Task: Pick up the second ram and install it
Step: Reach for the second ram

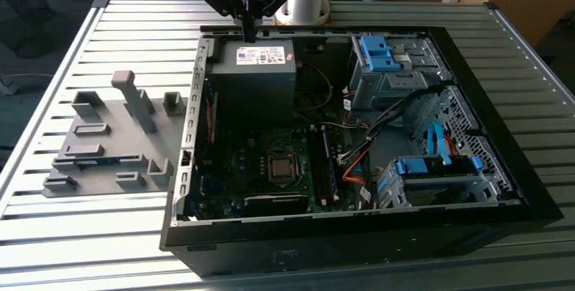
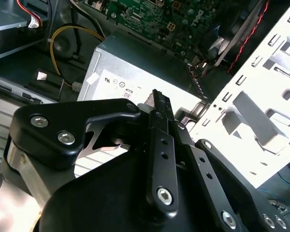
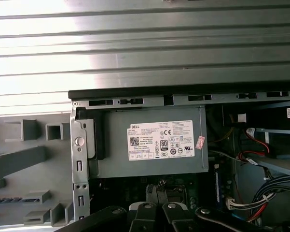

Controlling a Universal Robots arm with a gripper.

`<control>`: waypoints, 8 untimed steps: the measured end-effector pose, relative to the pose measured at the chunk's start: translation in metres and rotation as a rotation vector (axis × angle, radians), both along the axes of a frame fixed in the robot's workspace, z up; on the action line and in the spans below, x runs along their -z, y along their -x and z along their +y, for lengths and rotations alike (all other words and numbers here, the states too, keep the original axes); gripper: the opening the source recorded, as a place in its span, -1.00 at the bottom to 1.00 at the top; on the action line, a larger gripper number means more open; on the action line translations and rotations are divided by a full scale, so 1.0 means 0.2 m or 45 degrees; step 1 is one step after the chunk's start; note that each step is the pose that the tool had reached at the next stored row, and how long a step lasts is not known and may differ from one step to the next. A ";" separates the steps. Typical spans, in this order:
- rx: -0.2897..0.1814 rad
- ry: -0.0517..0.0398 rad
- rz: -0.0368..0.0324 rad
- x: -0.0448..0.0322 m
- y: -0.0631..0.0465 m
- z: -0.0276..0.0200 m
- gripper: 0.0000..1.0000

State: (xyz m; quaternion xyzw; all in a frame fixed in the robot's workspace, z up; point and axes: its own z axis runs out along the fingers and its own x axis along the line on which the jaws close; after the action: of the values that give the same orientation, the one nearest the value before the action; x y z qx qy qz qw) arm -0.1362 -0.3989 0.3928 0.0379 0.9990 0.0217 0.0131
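Gripper: jaws drawn narrow, nothing seen between them; poised above the power supply at the far edge of the open computer case. Second ram: well apart, lying in a slot of the grey holder on the slatted table, at the exterior view's left. Hazards, judged: the case wall and the holder's upright posts stand between gripper and ram. A low pass could strike them, and an off-centre pinch could tilt the thin stick.

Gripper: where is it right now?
In the exterior view the gripper hangs over the far end of the computer case, just above the grey power supply, to the exterior view's left of the blue drive cage.
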 end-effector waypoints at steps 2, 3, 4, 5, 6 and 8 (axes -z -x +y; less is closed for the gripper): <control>0.000 0.000 0.0000 0.000 0.00 0.000 -0.79; 0.000 0.000 0.0000 0.000 0.00 0.000 -0.79; 0.000 0.000 0.0001 0.000 0.01 0.000 -0.79; 0.000 0.000 0.0000 0.000 0.01 0.000 -0.79; 0.000 0.000 -0.0001 0.001 0.01 0.000 -0.79; 0.000 0.000 0.0000 0.001 0.01 0.000 -0.79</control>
State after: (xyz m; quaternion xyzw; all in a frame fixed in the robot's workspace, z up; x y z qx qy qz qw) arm -0.1384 -0.3989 0.3927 0.0379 0.9990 0.0217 0.0131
